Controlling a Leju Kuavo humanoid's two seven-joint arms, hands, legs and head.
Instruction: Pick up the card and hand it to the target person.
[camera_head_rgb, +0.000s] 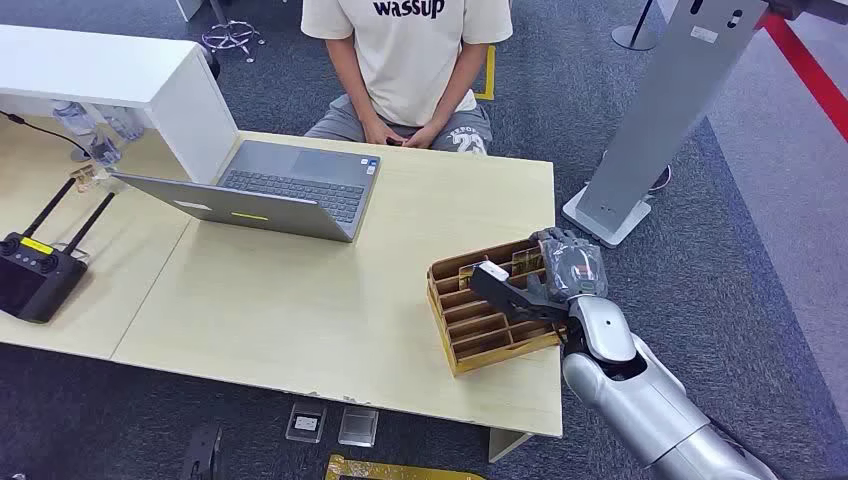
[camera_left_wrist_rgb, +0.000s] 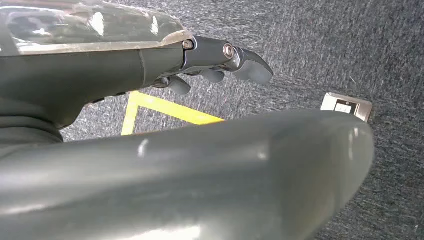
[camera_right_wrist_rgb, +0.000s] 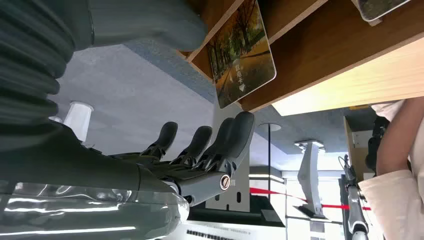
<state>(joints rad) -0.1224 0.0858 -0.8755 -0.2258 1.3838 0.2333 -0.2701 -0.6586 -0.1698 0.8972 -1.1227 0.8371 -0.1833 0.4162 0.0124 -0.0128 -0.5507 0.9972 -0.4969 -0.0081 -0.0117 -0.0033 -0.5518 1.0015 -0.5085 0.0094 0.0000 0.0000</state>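
Observation:
A wooden slotted card rack (camera_head_rgb: 478, 345) stands on the table near its right edge. A card (camera_right_wrist_rgb: 242, 55) printed with autumn trees sticks out of one slot. My right hand (camera_head_rgb: 562, 272) is at the rack's far right corner, with its thumb reaching over the slots. In the right wrist view its fingers (camera_right_wrist_rgb: 210, 145) are stretched out and apart from the card, holding nothing. A person (camera_head_rgb: 405, 60) in a beige shirt sits behind the table, hands in lap. My left hand (camera_left_wrist_rgb: 220, 62) hangs over the carpet, fingers loose and empty.
An open grey laptop (camera_head_rgb: 270, 185) lies mid-table in front of the person. A black remote controller (camera_head_rgb: 35, 275) sits at the left, and a white box (camera_head_rgb: 120, 85) at the back left. A grey stand (camera_head_rgb: 660, 110) rises right of the table.

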